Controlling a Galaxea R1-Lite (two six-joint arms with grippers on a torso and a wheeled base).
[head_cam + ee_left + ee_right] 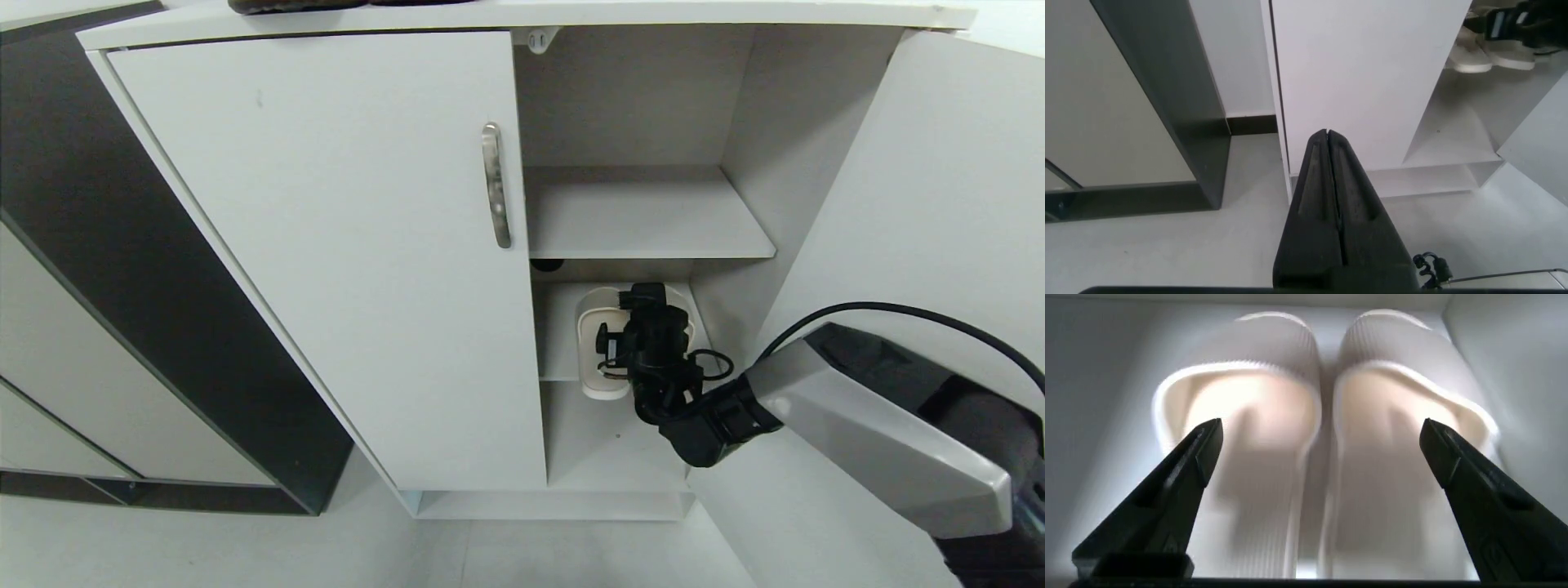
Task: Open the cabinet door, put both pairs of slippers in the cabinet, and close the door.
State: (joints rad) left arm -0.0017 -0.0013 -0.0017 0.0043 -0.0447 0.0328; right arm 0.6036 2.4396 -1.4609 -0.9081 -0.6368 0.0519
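Note:
A pair of white slippers (594, 363) (1323, 457) lies side by side on the cabinet's middle shelf, behind the open right door (939, 204). My right gripper (645, 304) (1323, 449) is inside that compartment, open, with one finger on each side of the pair's heels. The left wrist view shows the same slippers (1490, 53) at its upper right. A dark pair of slippers (294, 5) rests on the cabinet top at the picture's edge. My left gripper (1327, 135) is shut and empty, well above the floor in front of the closed left door (326, 245).
The left door has a metal handle (495, 196). The upper shelf (645, 212) and the bottom compartment (612, 441) are bare. A dark-framed panel (122, 286) stands to the cabinet's left. Pale floor (245, 547) lies in front.

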